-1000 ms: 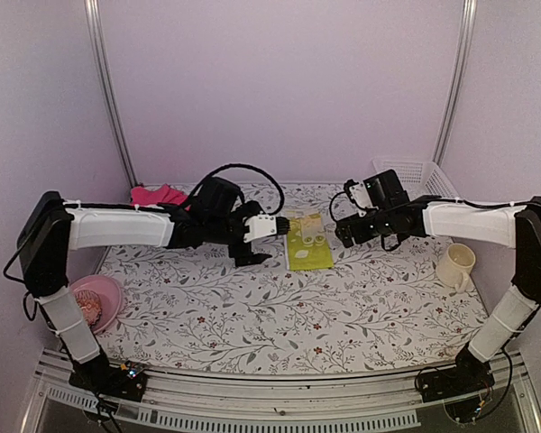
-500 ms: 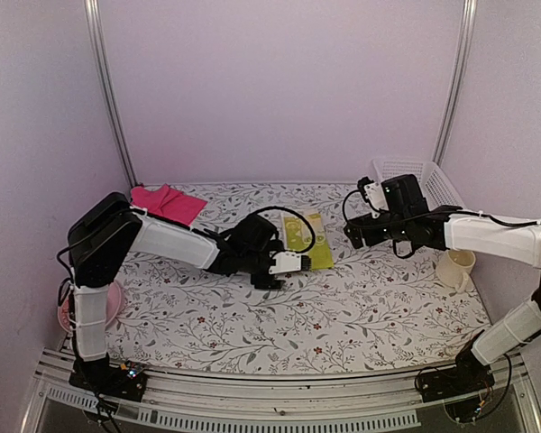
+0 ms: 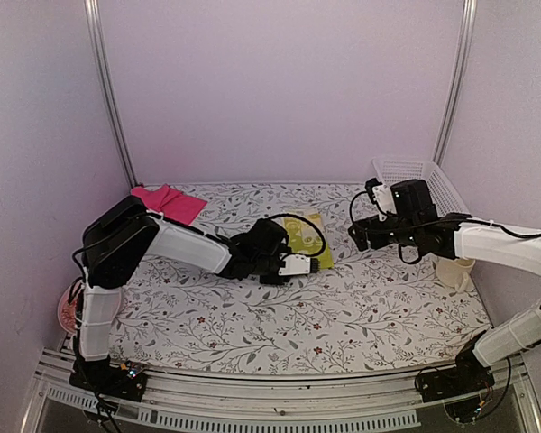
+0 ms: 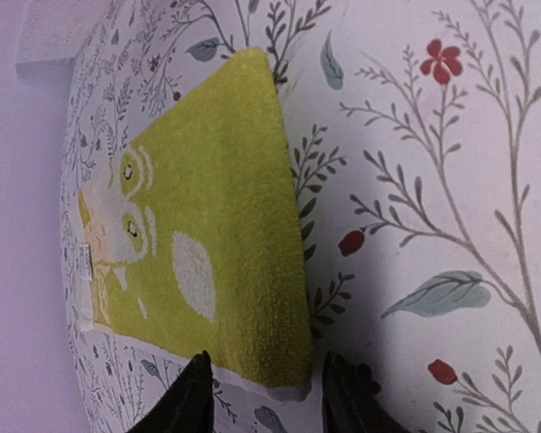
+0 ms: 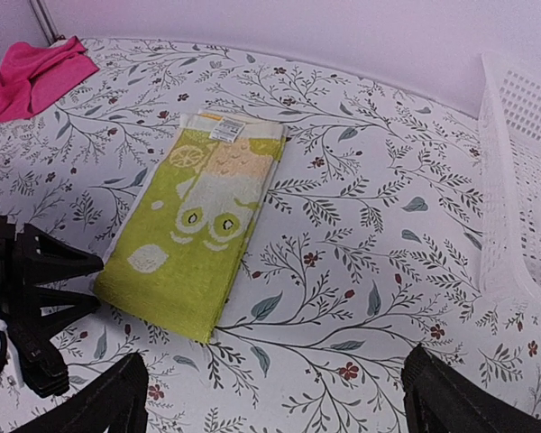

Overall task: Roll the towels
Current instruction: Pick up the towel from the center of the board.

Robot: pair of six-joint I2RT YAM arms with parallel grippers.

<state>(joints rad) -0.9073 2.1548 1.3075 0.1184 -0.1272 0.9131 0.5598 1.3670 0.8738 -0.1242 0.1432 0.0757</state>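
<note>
From above, your left claw [image 3: 316,264] sits low at the near edge of the yellow-green towel [image 3: 305,233], mid-tabletop [image 3: 252,325]; the pink towel [image 3: 167,203] lies crumpled at the far left corner. Your right claw [image 3: 359,236] hangs to the right of the yellow-green towel, apart from it. In the left wrist view, the fingers [image 4: 194,397] stand apart, straddling that towel's corner without pinching it. The right wrist view shows its claw spread wide above the tabletop, with the towel lying flat beyond

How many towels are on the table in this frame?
2. The yellow-green towel lies folded flat near the middle of the table; the pink towel sits crumpled at the far left corner. No others show.
</note>
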